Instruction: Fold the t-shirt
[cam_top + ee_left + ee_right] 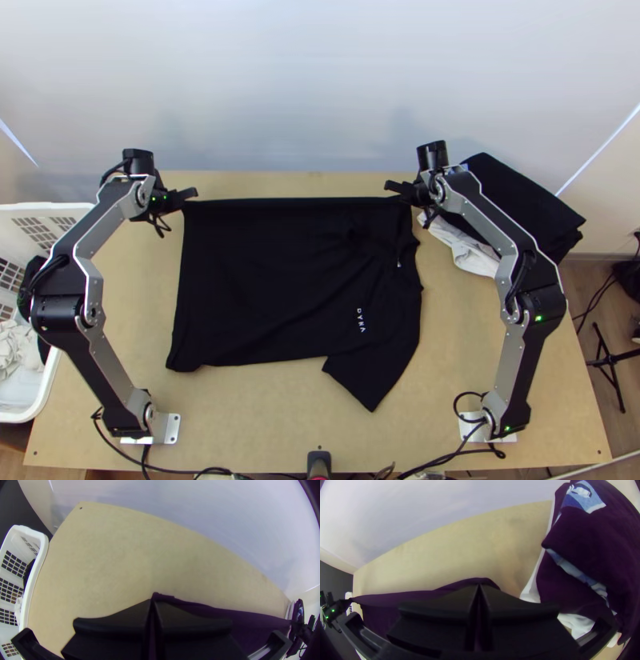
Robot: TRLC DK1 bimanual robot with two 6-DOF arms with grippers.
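Note:
The black t-shirt [272, 280] lies on the table, its far edge drawn straight between the two grippers; one sleeve points toward the near edge. At its far left corner is my left gripper [190, 194], and at its far right, by the collar side, my right gripper [392, 187]. In the left wrist view the left gripper [152, 602] is shut on the corner of the dark cloth [253, 621]. The right wrist view has the right gripper [479, 587] shut on the shirt's edge [400, 596], cloth bulging just beyond the fingertips.
A stack of dark folded clothes [520, 200] with a white cloth [464, 246] under it sits at the far right. Off the table's left side stands a white laundry basket [48, 384] holding cloths. Bare table [264, 408] shows in front of the shirt.

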